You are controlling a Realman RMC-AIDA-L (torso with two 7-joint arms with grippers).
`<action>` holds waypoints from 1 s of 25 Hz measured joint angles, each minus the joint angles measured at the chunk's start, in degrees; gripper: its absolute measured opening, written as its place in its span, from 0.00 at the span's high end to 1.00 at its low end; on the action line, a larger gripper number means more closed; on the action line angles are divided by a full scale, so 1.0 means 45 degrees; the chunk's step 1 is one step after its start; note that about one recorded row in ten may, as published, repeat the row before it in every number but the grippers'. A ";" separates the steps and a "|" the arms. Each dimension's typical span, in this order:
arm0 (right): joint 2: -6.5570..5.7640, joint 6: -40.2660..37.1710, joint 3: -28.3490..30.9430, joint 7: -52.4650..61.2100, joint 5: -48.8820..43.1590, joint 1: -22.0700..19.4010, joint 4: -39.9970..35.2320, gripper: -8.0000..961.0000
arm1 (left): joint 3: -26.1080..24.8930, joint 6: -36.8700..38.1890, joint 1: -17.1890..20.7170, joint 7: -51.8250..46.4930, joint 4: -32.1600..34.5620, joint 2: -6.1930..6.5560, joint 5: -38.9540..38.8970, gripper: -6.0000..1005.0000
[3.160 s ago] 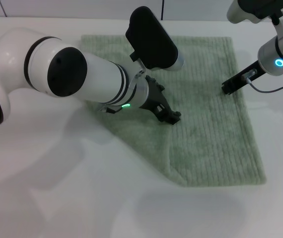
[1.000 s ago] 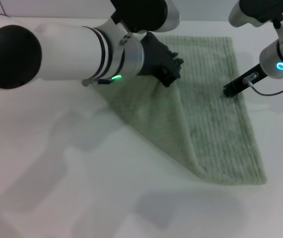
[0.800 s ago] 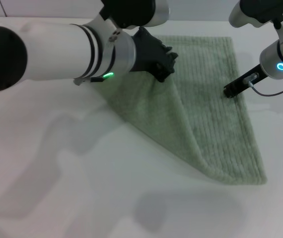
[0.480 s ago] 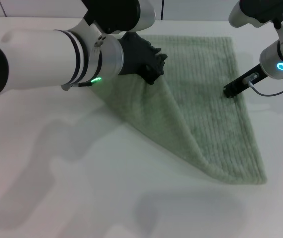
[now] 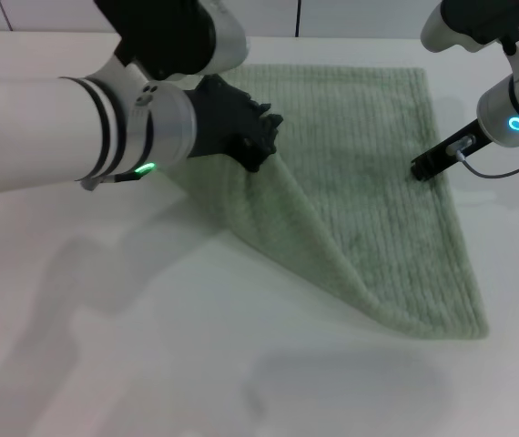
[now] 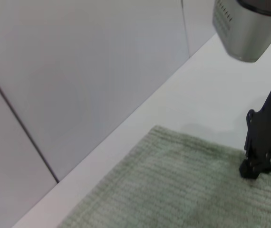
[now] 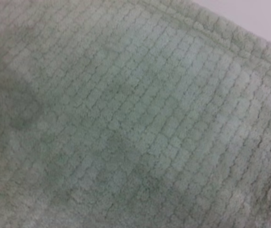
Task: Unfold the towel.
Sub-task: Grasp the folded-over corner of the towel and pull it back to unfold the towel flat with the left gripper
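Half done: the left tool [image 5: 258, 141], clamped on the towel [image 5: 378, 209], lifts its folded flap; the right tool [image 5: 421, 167], grip unclear, pins the edge; spreading it on the surface [image 5: 150, 364] remains

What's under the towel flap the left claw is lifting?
Under the flap raised by the left claw lies the towel own lower layer, on the white table. Anything farther beneath is covered.
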 joint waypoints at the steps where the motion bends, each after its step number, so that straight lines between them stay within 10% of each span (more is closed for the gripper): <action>1: 0.0000 0.0000 0.0000 0.0000 0.0000 0.0000 0.0000 0.99 | -0.0074 -0.0093 0.0186 0.0010 -0.0122 0.0006 0.0008 0.93; 25: 0.0000 -0.0098 0.0000 0.0000 0.0000 -0.0074 -0.0098 0.99 | -0.0593 -0.0699 0.1992 -0.0062 -0.0990 0.0017 0.0016 0.92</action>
